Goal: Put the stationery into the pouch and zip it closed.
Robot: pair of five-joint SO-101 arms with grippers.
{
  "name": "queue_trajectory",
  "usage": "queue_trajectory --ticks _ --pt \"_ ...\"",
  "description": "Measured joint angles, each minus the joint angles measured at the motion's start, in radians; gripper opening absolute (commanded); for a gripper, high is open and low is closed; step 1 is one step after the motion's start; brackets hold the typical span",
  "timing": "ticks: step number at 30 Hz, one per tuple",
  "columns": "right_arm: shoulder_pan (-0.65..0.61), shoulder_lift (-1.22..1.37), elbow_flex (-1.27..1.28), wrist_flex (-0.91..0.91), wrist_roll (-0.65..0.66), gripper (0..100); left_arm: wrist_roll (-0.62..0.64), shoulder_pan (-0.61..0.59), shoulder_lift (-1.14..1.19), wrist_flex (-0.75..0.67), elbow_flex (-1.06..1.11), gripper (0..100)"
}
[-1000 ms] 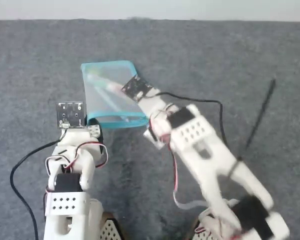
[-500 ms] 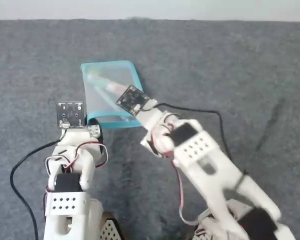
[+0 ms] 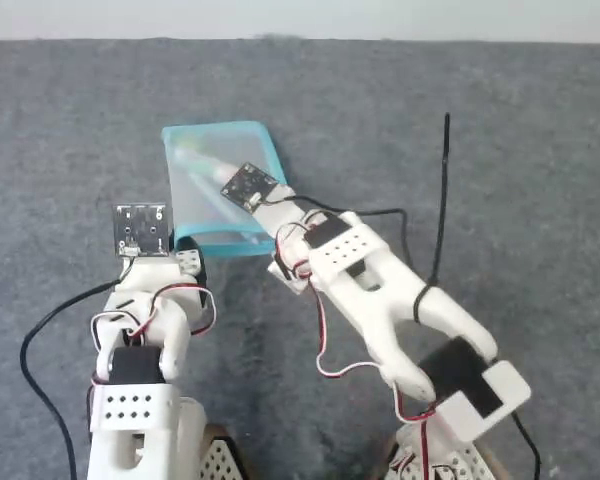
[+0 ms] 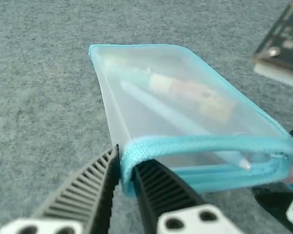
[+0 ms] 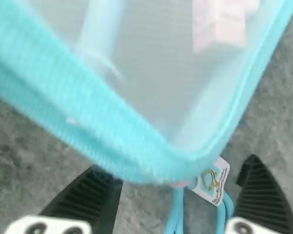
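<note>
Pouch (image 4: 176, 97) was judged soft and light, best held at its zipper hem (image 4: 200, 144); left gripper (image 4: 124, 168) clamped it, right gripper (image 5: 179, 178) gaped.

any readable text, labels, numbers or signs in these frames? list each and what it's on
Nothing is legible; candidates:
Printed mark on the white tag at the zipper corner of the pouch: too blurred to read.
Possible label on the pinkish item inside the pouch: blurred through the wall, unreadable.
Markings on the camera board of the left arm: too small to read.
</note>
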Motion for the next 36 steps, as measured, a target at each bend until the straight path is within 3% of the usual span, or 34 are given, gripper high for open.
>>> queue_trajectory --ticks 4,16,19,24,29,36 --pt "0.002 0.003 -0.006 0.008 0.002 0.2 0.000 0.000 0.000 0.000 0.000 1" --pt "0.000 -0.318 -0.008 0.399 -0.143 1.0 0.000 0.000 0.000 0.000 0.000 1" --pt "0.005 -0.347 -0.008 0.454 -0.146 5.0 0.000 0.000 0.000 0.000 0.000 1" --pt "-0.034 -0.348 -0.003 0.497 -0.137 24.5 0.000 0.002 0.000 0.000 0.000 1" --pt "-0.095 -0.364 0.061 0.473 -0.075 21.7 0.000 0.002 0.000 -0.043 0.015 1" --pt "-0.089 -0.367 0.077 0.388 -0.071 19.8 0.000 0.002 0.000 -0.052 0.015 1"
